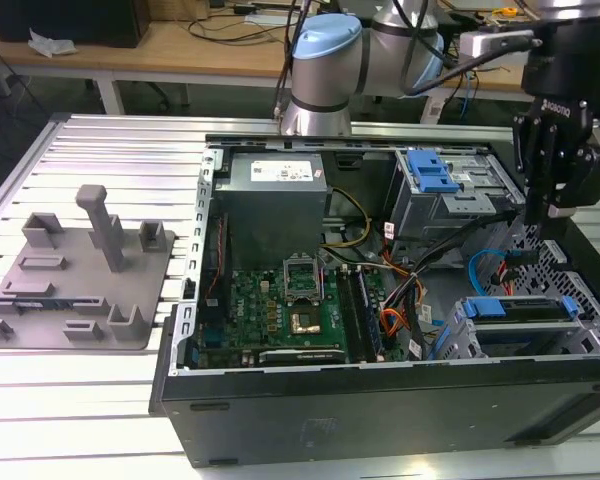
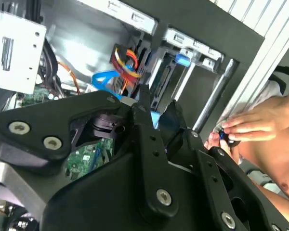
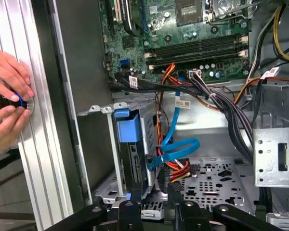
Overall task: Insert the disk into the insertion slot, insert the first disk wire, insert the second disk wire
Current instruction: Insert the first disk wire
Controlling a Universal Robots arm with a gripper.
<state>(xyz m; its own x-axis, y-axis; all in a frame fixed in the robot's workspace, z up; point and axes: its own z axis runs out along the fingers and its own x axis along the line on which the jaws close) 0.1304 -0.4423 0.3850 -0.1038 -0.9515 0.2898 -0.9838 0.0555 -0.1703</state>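
The disk [image 1: 525,335], silver-grey in its bright blue carrier, sits inside the insertion slot [image 1: 455,335], a low grey cage at the case's corner on the exterior view's right. The first wrist view has the disk [image 3: 135,163] edge-on in the cage [image 3: 106,109]. A blue flat wire [image 3: 176,144] loops beside it, with a red, orange and yellow wire bundle [image 3: 171,166] close by. My gripper [image 1: 557,205] hangs above and behind the cage, apart from it. It points toward the disk in both wrist views [image 2: 158,106] [image 3: 166,190], with nothing seen in it.
A person's hands [image 3: 7,96] [image 2: 250,125] rest on a round black item on the aluminium table beside the case. A taller bay with a ridged blue tab [image 1: 430,170], the power supply [image 1: 275,180] and the motherboard [image 1: 280,310] are inside the case. A grey fixture plate [image 1: 80,270] lies at the exterior view's left.
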